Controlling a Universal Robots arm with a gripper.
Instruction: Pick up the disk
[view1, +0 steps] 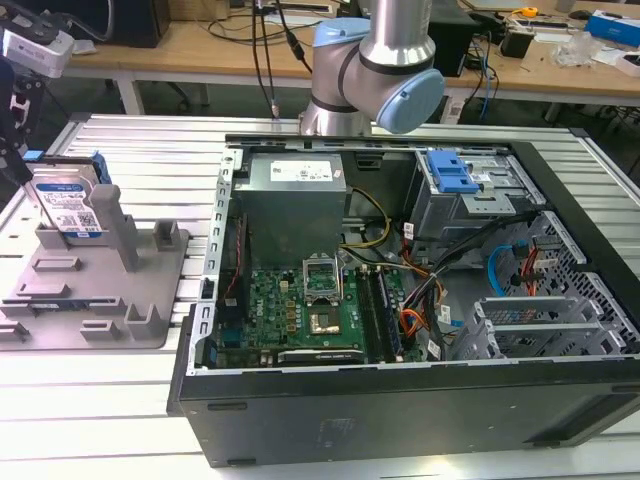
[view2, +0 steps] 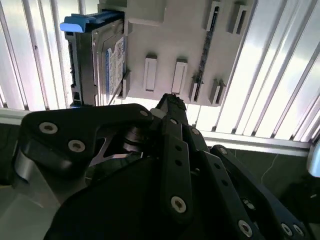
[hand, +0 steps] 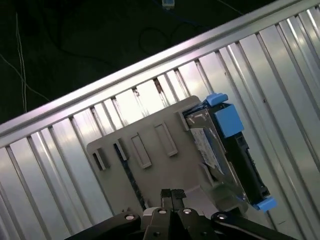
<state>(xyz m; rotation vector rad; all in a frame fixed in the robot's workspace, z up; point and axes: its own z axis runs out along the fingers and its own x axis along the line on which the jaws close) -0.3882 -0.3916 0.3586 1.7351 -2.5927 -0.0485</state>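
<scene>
The disk (view1: 68, 205) is a silver hard drive with a blue-and-white label and blue side rails. It stands upright on edge in the grey fixture (view1: 110, 290) at the exterior view's left. Both wrist views look down on the disk (view2: 106, 60) (hand: 220, 150) and the fixture (view2: 170, 45) (hand: 150, 160). My gripper (hand: 172, 194) hovers above the fixture's edge, apart from the disk. Its two black fingertips are pressed together, shut on nothing. The tip of the gripper (view2: 170, 100) points at the fixture's posts beside the disk.
An open computer case (view1: 400, 280) with its motherboard exposed lies on the ribbed metal table (view1: 130, 140), to the right of the fixture. A blue drive-bay latch (view1: 452, 172) sits inside it. The arm's base (view1: 375, 60) rises behind the case. Cluttered benches stand further back.
</scene>
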